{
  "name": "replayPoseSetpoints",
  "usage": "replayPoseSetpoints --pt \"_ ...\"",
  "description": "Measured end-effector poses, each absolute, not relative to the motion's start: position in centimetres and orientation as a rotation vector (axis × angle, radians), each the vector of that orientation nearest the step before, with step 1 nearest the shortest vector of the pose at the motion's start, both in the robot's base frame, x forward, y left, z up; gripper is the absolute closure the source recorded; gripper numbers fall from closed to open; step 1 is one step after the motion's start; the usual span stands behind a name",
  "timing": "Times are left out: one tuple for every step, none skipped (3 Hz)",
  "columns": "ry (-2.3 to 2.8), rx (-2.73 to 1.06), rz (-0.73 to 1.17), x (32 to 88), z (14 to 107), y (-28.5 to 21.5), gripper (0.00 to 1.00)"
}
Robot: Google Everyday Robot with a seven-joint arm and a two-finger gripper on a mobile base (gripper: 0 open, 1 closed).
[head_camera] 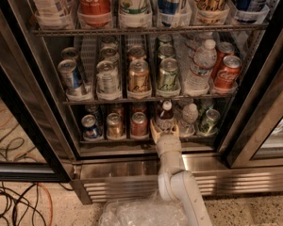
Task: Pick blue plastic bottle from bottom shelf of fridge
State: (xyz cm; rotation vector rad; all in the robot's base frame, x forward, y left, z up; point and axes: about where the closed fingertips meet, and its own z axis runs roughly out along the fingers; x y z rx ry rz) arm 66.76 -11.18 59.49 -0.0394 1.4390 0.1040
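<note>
1. Reaching up from floor level, the robot's white arm (181,187) extends into the fridge (114,169) and sets the gripper (164,129) at the front rail of the bottom shelf (118,141).
2. We see the jaws standing apart, with one tan finger (154,128) on each side of the lower body of the blue plastic bottle (165,117). Whether they press on it we cannot tell.
3. The bottle stands upright at the front of that shelf with its white cap on top. A red can (139,125) is just beside it toward the picture's left, and a clear water bottle (189,118) is just beside it toward the right.
4. Along the same row we make out a gold can (114,126) and a blue can (90,127) further left, and a green can (209,121) at the far right.
5. On the rack above, more cans line up beside a taller water bottle (199,67).
6. Crumpled clear plastic (141,214) lies on the floor by the arm, and cables (19,199) trail at the lower left.
</note>
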Motion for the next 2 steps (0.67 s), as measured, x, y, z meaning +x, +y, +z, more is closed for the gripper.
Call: replayPoseSetpoints --pt "1.439 -0.039 0.104 66.76 59.49 -11.18 0.75" --pt "1.439 -0.039 0.104 66.76 59.49 -11.18 0.97"
